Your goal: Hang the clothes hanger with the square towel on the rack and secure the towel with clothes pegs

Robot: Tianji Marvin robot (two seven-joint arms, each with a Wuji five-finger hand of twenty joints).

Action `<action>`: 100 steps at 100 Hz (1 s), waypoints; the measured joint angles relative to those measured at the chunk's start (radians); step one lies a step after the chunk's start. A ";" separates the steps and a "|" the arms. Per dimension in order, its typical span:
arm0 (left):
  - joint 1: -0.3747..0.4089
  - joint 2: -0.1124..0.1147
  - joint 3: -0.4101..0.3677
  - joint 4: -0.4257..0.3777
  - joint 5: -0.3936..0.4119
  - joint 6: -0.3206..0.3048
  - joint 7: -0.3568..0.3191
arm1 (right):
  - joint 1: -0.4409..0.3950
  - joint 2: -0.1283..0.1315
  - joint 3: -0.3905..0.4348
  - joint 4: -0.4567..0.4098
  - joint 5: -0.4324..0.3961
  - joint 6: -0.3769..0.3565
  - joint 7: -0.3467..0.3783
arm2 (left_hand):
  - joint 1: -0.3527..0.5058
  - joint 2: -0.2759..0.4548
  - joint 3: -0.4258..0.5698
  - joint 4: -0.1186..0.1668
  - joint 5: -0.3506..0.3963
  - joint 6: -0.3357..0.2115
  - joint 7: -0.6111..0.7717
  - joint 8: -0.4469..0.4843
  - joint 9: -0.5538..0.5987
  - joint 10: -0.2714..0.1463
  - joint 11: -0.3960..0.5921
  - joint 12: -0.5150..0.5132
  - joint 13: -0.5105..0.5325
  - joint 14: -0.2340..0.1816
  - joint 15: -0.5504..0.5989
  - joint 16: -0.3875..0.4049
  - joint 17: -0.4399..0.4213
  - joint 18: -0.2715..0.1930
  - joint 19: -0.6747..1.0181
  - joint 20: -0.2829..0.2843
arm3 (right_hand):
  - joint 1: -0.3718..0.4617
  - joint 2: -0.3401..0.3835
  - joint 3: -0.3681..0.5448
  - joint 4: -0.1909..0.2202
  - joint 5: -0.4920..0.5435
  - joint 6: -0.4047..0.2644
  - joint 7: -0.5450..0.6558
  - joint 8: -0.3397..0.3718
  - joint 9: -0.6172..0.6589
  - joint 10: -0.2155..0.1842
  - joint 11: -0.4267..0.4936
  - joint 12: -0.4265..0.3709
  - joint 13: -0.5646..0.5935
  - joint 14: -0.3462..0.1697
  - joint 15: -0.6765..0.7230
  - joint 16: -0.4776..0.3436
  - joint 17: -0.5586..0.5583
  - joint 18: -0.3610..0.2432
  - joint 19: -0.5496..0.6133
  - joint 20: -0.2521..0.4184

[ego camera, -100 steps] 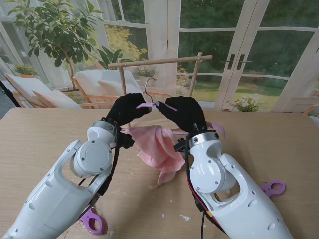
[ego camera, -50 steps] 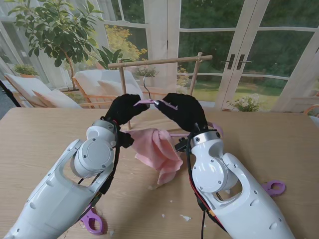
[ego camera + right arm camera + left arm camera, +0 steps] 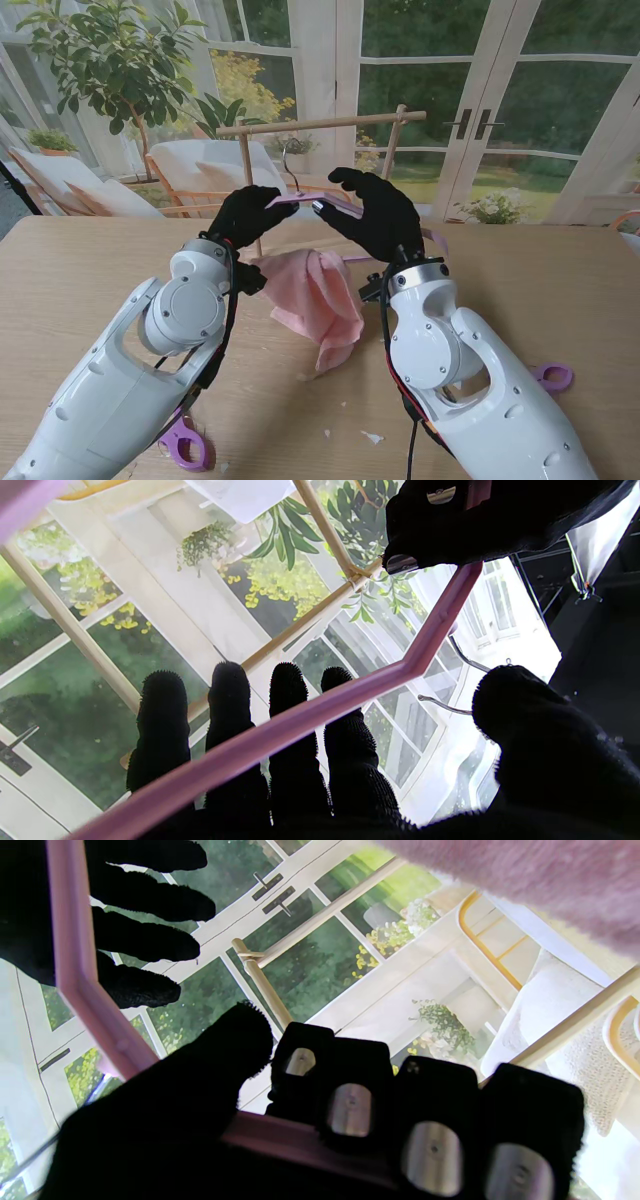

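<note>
Fingers [image 3: 350,1100] of my left hand [image 3: 250,215] are curled tight around one arm of the pink hanger [image 3: 310,200]; my right hand [image 3: 372,215] has its fingers [image 3: 287,715] straight and apart, the other arm of the hanger lying across them. I count one hanger, one pink towel [image 3: 315,295] draped from it down to the tabletop [image 3: 560,280], one wooden rack [image 3: 320,125] farther from me, and two purple pegs [image 3: 180,445] [image 3: 552,376] on the tabletop. Both hands are raised nearer to me than the rack's bar. The stand view shows the metal hook [image 3: 450,705] clearly.
</note>
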 measured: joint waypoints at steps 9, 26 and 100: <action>-0.001 0.002 0.001 0.003 0.017 -0.002 -0.003 | 0.001 0.000 0.001 0.003 0.000 -0.001 -0.006 | -0.007 0.001 -0.001 0.000 0.000 -0.001 0.000 0.000 0.000 -0.001 0.000 0.002 0.000 0.000 0.003 -0.001 0.000 0.000 0.000 0.001 | 0.000 0.000 0.000 0.000 -0.024 0.000 -0.015 -0.017 -0.035 0.000 -0.032 -0.018 -0.039 -0.014 -0.057 -0.043 -0.035 -0.009 -0.098 0.000; -0.001 0.007 0.004 -0.002 0.044 0.018 -0.014 | -0.003 -0.001 0.010 0.002 0.016 -0.011 -0.008 | -0.007 0.012 -0.003 0.000 0.000 -0.003 0.000 0.001 0.000 -0.003 0.000 0.010 0.000 -0.001 0.009 -0.009 0.001 -0.001 0.000 0.001 | 0.001 0.000 0.000 0.000 -0.043 0.001 -0.016 -0.025 -0.058 0.000 -0.041 -0.022 -0.062 -0.028 -0.099 -0.070 -0.049 -0.021 -0.175 0.000; -0.045 -0.004 0.034 -0.033 0.021 0.159 -0.005 | -0.215 0.028 0.052 -0.114 -0.218 -0.101 -0.091 | 0.009 0.082 -0.083 0.001 -0.007 -0.007 0.002 0.001 0.000 -0.009 0.000 0.012 0.000 -0.010 0.011 -0.010 0.005 -0.015 0.000 0.001 | 0.228 -0.098 0.302 0.093 0.068 -0.060 0.130 0.007 0.040 -0.009 0.118 0.085 0.055 0.012 0.241 0.090 0.113 -0.021 0.261 0.000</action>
